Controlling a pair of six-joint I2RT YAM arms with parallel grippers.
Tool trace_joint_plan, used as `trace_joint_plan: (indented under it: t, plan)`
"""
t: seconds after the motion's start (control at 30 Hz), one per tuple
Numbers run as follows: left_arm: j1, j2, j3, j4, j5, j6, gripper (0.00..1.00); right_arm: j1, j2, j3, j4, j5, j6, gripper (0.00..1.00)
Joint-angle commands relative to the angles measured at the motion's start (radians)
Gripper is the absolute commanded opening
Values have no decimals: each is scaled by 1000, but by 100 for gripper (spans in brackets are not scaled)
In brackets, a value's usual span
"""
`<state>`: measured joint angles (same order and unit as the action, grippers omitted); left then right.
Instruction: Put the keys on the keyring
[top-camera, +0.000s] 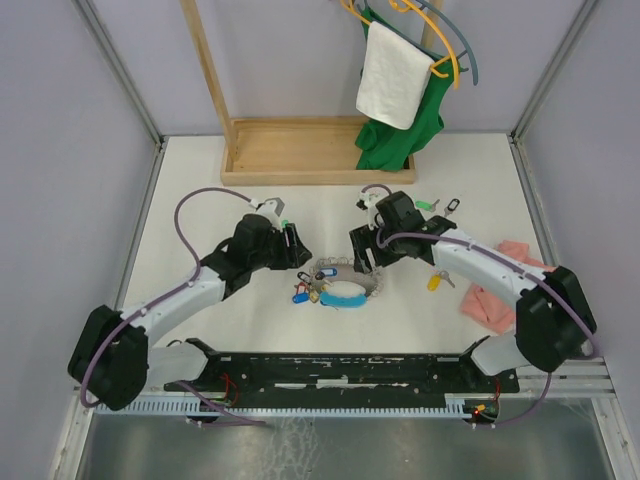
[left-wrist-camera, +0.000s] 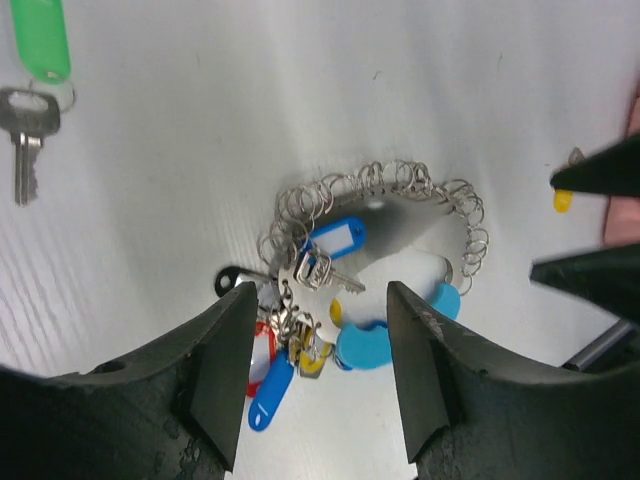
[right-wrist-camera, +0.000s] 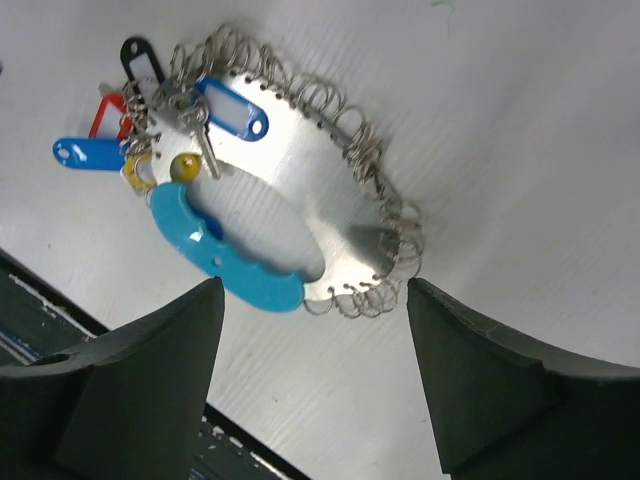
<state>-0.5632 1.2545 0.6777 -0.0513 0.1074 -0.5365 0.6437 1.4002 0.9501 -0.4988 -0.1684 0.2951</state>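
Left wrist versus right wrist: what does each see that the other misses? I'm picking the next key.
Only the left wrist: a loose green-tagged key lying apart from the ring, a bit of yellow tag, pink cloth, and the right gripper, open. Only the right wrist: the dark rail at the table's near edge. Both: the keyring with its bunch of tagged keys and blue tube, seen between that camera's own fingers; the left gripper is open too.
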Motion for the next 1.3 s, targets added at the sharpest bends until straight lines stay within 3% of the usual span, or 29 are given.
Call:
trace_joint_plan:
  t: [0.0,0.27,0.53,0.73,0.97,1.13,1.27]
  plan:
    - [-12,-125,-112,-53,27,-139,61,-35,147,143,-32,-50,-177,82]
    - [-58,-265,-268,-31,23,-278,57,-42,397,347,12,-227,-228,71]
    - [-68,-186,-308,41,30,-300,51,-39,564,434,88,-396,-189,64]
    - [-69,-114,-310,91,25,-284,43,-39,630,441,97,-427,-183,57]
    - [-69,-56,-304,168,15,-284,37,-38,602,404,115,-451,-178,31]
    - [-69,-41,-261,159,-5,-246,35,-40,506,354,124,-394,-168,2]
    - [-69,-50,-201,114,-33,-203,35,-43,399,307,135,-290,-150,1]
